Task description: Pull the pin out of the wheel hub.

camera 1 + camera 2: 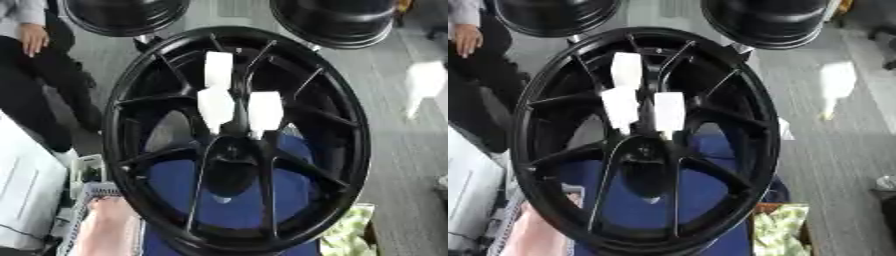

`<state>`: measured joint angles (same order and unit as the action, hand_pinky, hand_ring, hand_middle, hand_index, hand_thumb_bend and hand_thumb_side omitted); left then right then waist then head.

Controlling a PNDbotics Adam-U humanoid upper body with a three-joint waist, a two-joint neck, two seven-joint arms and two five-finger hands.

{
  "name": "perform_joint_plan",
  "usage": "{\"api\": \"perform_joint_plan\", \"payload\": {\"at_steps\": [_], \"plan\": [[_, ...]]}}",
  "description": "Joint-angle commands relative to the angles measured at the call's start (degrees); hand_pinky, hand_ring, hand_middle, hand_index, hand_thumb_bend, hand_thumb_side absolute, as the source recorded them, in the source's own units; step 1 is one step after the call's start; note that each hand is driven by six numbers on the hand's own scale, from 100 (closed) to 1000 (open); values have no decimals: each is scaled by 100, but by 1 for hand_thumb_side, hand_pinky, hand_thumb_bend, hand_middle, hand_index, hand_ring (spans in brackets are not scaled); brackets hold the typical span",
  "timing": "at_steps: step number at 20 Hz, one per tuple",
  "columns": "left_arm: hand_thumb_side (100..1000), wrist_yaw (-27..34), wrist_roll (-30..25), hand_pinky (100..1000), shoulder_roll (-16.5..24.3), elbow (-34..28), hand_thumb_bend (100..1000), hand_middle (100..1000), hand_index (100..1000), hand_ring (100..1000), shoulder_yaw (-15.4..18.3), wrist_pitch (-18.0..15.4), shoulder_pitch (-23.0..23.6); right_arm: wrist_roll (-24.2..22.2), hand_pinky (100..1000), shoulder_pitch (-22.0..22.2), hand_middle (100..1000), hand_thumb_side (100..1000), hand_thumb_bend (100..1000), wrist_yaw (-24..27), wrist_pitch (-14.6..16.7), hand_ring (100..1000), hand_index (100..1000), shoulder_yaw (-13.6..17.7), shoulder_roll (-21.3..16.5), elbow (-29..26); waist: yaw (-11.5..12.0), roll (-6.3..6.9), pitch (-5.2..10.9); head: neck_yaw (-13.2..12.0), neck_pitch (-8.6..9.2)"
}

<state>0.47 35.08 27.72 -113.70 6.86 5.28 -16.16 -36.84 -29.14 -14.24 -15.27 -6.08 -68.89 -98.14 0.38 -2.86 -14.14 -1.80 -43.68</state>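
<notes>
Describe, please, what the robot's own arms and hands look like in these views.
No black-and-silver arm or hand can be made out in either view. A black spoked wheel fills both, with three white blocks near its hub. I cannot tell what the pale pinkish shape at lower left is.

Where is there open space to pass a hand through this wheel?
Wide gaps open between the lower spokes of the wheel hub, over the blue surface. The centre is crowded: three white pieces cluster there.
</notes>
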Motion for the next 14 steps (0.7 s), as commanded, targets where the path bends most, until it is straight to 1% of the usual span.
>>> {"api": "perform_joint_plan", "payload": {"at_steps": [1,6,11,14], "plan": [[710,-23,-14,597,158,-90,488,743,743,1000,41,-14,-81,-141,932,-28,915,332,308,-191,18,966,931,101,-246,109,0,13,74,4,37],[710,-23,-23,597,162,-90,488,744,744,1000,34,-17,-88,-122,929,-62,904,337,272,-248,17,954,924,146,-215,185,-3,12,86,-4,40],[711,-26,-19,597,162,-90,487,744,744,1000,38,-18,-81,-1,927,-161,899,331,263,-280,9,949,921,150,-182,157,-6,18,95,24,40],[710,-26,-19,598,164,-90,488,744,744,1000,36,-24,-91,46,919,-335,886,321,207,-297,13,932,912,132,-130,105,-7,19,100,33,56]]}}
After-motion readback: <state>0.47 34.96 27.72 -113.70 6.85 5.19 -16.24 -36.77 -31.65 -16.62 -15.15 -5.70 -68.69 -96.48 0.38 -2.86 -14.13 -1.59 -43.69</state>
